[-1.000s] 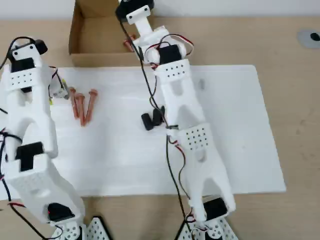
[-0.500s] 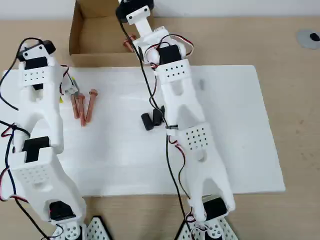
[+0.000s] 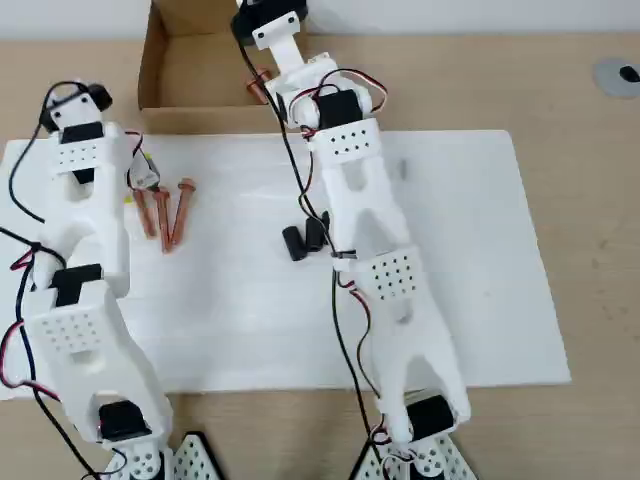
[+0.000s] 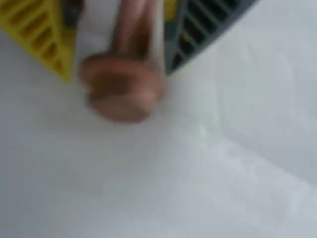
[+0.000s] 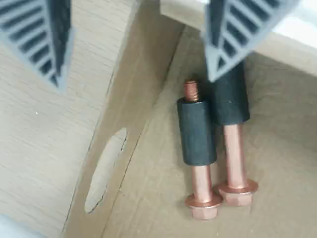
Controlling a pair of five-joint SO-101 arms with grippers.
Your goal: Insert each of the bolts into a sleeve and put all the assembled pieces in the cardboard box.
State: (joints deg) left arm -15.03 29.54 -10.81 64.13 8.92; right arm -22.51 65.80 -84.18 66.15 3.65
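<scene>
- Left end effector (image 4: 119,34): jaws parted, one on each side of a bolt (image 4: 124,94), with a gap either side. It sits at 10 o'clock on the white sheet (image 3: 450,250).
- Loose bolts (image 3: 180,212): just beside it.
- Sleeves (image 3: 303,238): black, at sheet centre.
- Right end effector (image 5: 143,34): open, above the cardboard box (image 3: 150,75) at 11 o'clock on the bench (image 3: 590,200).
- Assembled pieces (image 5: 197,139): two, inside the box.

"Where are the bolts?"

"Three copper-coloured metal bolts (image 3: 165,212) lie side by side on the white sheet (image 3: 230,300), left of centre. The left arm's hand (image 3: 145,180) is at their upper ends."

"And the sleeves?"

"The short black tubular sleeves (image 3: 303,240) lie mid-frame. The right arm's hand (image 3: 262,85) is over the open brown cardboard box (image 3: 147,70), top of frame, on the wooden bench (image 3: 590,200)."
</scene>
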